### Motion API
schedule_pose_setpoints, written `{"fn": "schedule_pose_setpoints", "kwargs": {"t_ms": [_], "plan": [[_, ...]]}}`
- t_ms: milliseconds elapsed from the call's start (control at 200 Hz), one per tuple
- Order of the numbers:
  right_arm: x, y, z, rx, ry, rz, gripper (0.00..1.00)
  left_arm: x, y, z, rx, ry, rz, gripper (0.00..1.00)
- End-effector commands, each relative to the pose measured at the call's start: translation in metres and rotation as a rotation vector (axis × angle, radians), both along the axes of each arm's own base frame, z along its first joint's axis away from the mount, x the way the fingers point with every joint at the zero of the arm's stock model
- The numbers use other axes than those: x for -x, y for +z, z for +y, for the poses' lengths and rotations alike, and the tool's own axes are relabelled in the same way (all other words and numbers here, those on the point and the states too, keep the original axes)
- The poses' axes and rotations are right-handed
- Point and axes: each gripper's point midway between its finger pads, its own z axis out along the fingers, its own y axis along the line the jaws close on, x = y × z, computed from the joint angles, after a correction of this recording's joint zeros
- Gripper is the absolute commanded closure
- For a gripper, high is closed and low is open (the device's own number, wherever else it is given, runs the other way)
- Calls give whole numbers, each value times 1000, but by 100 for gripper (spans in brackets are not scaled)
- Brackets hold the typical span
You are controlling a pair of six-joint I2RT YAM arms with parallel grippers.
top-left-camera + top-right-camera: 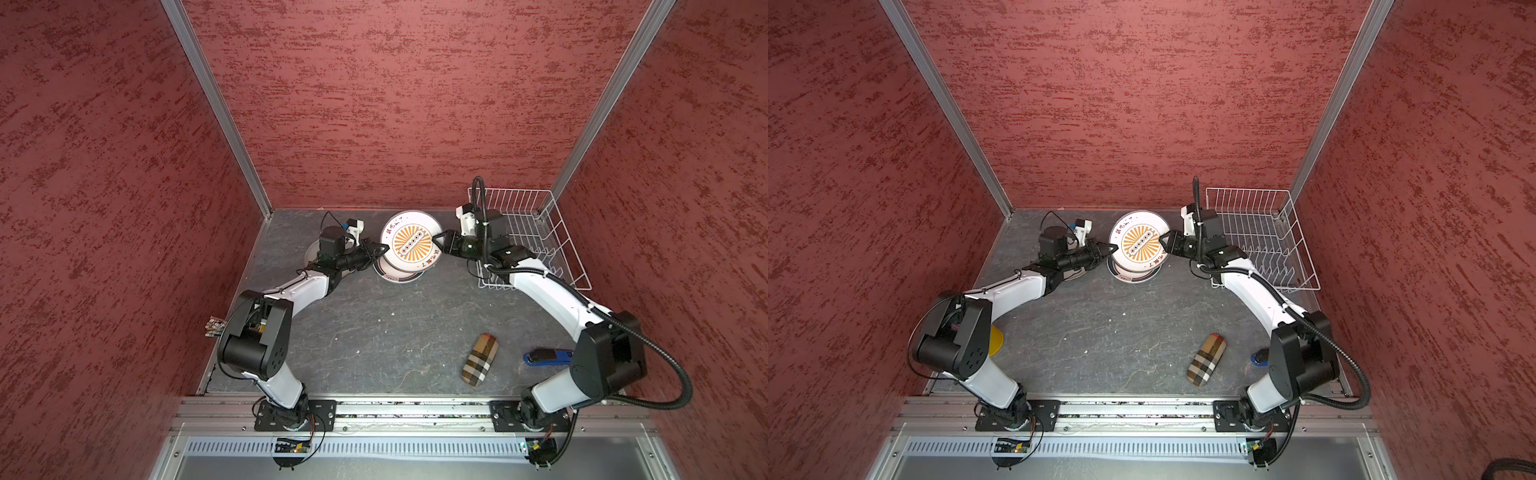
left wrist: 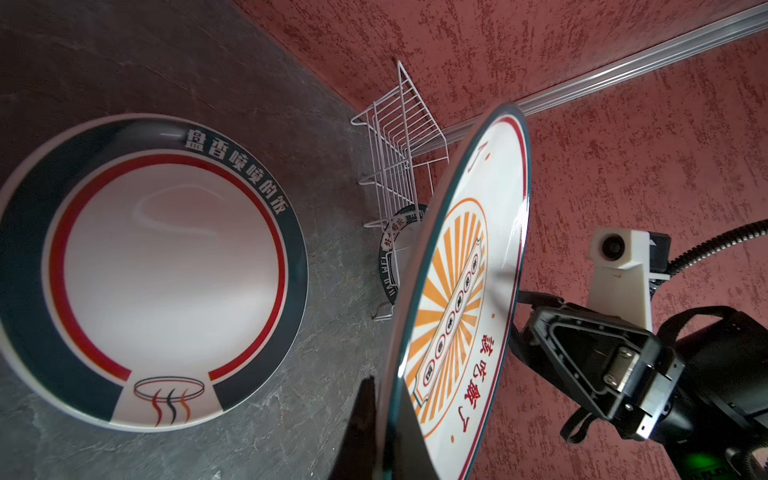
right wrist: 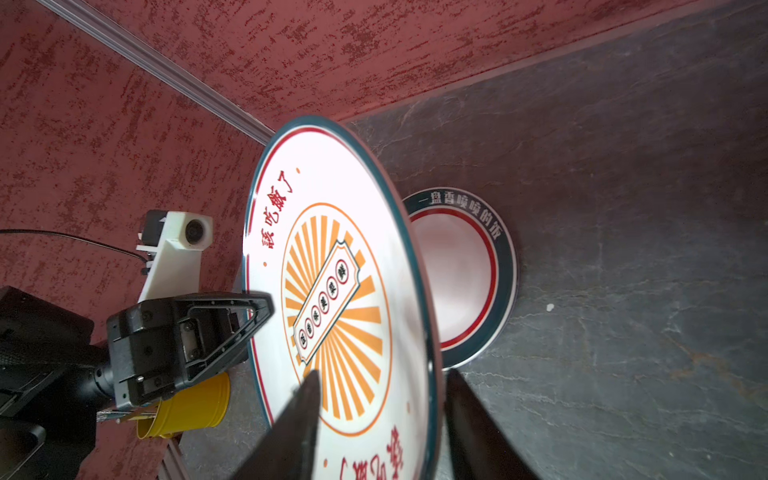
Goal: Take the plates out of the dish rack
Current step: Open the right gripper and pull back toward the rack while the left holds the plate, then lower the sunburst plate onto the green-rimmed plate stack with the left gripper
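A white plate with an orange sunburst centre (image 1: 411, 243) (image 1: 1142, 245) (image 2: 457, 291) (image 3: 332, 291) hangs tilted above the table. My left gripper (image 1: 384, 248) (image 1: 1115, 248) (image 2: 386, 415) is shut on its left rim. My right gripper (image 1: 435, 240) (image 1: 1163, 240) (image 3: 382, 374) is open, its fingers straddling the opposite rim with a gap on each side. Below lies a dark-rimmed lettered plate (image 1: 399, 276) (image 2: 153, 270) (image 3: 465, 282), flat on the table. The white wire dish rack (image 1: 570, 241) (image 1: 1304, 241) (image 2: 399, 137) stands at the back right. Another lettered plate rim (image 2: 390, 249) shows by its wires.
A pale plate edge (image 1: 309, 253) peeks from under my left arm. A plaid case (image 1: 480, 359) and a blue stapler (image 1: 544, 356) lie front right. A yellow cup (image 1: 995, 340) (image 3: 195, 403) stands at the left. Red walls close in on three sides.
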Motion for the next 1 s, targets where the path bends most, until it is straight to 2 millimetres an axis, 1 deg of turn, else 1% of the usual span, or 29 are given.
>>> {"fn": "schedule_pose_setpoints", "kwargs": {"t_ms": [0, 50, 190, 251, 301, 311, 326, 461, 631, 807, 997], "plan": [[-1, 16, 0, -6, 8, -54, 26, -4, 16, 7, 4, 29, -60, 100], [-2, 18, -5, 2, -9, -60, 23, -4, 16, 9, 3, 39, -61, 100], [-2, 29, -20, 28, -66, -87, 21, -7, 11, 14, -12, 49, -55, 100], [-2, 32, -26, 42, -87, -97, 21, -8, 4, 16, -36, 48, -40, 100], [-3, 28, -31, 57, -101, -93, 21, -9, -3, 18, -58, 55, -24, 100], [0, 36, -33, 51, -104, -110, 21, -9, -5, 19, -63, 59, -21, 100], [1, 39, -35, 51, -107, -118, 20, -10, -8, 20, -71, 64, -15, 100], [2, 38, -48, 61, -141, -118, 20, -18, -28, 27, -133, 108, 35, 100], [7, 41, -61, 89, -181, -134, 20, -28, -49, 29, -165, 128, 95, 100], [11, 38, -69, 105, -196, -128, 20, -36, -70, 31, -169, 132, 169, 100], [11, 37, -69, 102, -193, -130, 21, -43, -87, 32, -154, 133, 219, 100]]}}
